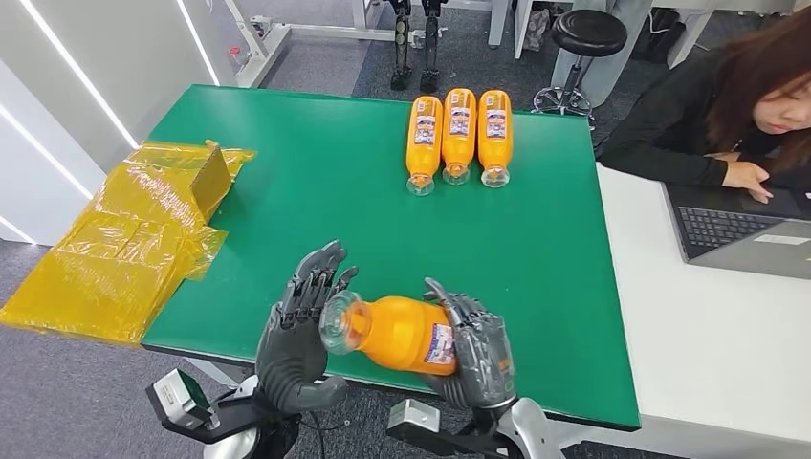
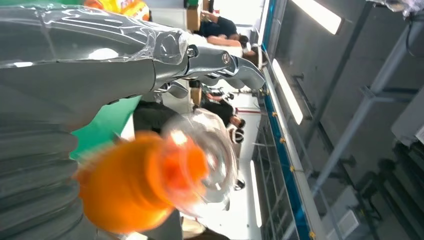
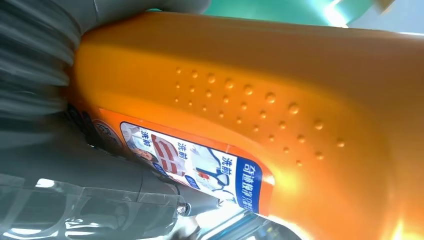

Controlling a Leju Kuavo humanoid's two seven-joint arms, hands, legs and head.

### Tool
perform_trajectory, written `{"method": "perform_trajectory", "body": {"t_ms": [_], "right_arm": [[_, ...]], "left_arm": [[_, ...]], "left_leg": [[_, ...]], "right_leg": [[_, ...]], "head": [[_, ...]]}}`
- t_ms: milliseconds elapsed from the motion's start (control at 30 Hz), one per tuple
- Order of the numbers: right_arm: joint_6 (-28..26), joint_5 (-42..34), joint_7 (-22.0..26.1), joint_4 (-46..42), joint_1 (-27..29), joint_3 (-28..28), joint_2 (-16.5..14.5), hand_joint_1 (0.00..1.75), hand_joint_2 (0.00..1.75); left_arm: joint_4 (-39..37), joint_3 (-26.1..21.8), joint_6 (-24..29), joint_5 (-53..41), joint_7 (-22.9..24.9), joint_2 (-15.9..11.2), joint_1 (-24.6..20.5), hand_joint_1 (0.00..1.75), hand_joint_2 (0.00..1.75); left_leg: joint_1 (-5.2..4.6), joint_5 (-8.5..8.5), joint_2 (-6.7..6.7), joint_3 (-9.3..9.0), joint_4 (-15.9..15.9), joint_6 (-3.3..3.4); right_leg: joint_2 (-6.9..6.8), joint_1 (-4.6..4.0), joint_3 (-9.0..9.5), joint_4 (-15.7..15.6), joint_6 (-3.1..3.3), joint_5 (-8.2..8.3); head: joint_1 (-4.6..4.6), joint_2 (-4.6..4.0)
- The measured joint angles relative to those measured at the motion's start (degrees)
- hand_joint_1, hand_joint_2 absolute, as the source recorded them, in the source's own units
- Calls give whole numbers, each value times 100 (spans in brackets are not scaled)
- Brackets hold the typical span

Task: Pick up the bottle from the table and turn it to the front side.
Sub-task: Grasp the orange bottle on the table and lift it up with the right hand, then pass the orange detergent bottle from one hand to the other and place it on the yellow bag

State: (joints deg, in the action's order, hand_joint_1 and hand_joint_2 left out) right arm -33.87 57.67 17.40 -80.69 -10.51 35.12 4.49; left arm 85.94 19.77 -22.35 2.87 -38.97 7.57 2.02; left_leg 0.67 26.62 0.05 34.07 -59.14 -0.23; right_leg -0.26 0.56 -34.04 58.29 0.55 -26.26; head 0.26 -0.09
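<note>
**Orange bottle lifted, turn under way**

Orange plastic fills the right hand [image 1: 475, 356], whose fingers wrap the bottle [image 1: 402, 333] low in the frame, above the green counter [image 1: 316, 182]. The left hand [image 1: 304, 330] stands spread beside the clear cap. The label sits sideways, so the step looks like rotation; next, roll it label-forward without slipping.

Green table [image 1: 325, 182] with a white table [image 1: 708, 325] just beside it on the right. Three orange bottles [image 1: 459, 139] lying side by side near the far edge of the green top, clear caps toward the robot. Yellow plastic-wrapped packaging [image 1: 124, 239] overhanging the left edge. Laptop [image 1: 746, 229] on the white top.
</note>
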Motion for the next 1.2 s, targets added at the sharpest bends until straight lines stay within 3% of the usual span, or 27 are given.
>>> {"method": "perform_trajectory", "body": {"t_ms": [200, 433, 567, 1200], "right_arm": [[124, -359, 51, 488, -502, 433, -461, 175, 175], [62, -880, 342, 944, -894, 588, -643, 175, 175], [63, -931, 387, 1096, -990, 620, -691, 175, 175], [154, -1070, 466, 1468, -1201, 696, -860, 175, 175]], "left_arm": [[-39, 196, -21, 72, 95, 59, -108, 0, 175], [-105, 206, 119, 75, 79, 61, -155, 0, 175], [-128, 203, 203, 37, 42, 61, -156, 175, 175], [-141, 118, 855, -220, 43, 60, -212, 175, 175]], "left_leg": [[0, -1, 1, -1, 0, -1], [-1, -3, -1, 1, 0, -2], [-1, -3, -1, 1, -1, -2], [0, -3, -2, 1, 0, -3]], "right_leg": [[1, 0, -1, 2, 0, 0], [-1, 1, 1, 1, 0, 1], [-1, 1, 0, 0, 0, 0], [-1, 0, 1, 2, 0, 1]], "head": [[-1, 0], [0, 0], [0, 0], [0, 0]]}}
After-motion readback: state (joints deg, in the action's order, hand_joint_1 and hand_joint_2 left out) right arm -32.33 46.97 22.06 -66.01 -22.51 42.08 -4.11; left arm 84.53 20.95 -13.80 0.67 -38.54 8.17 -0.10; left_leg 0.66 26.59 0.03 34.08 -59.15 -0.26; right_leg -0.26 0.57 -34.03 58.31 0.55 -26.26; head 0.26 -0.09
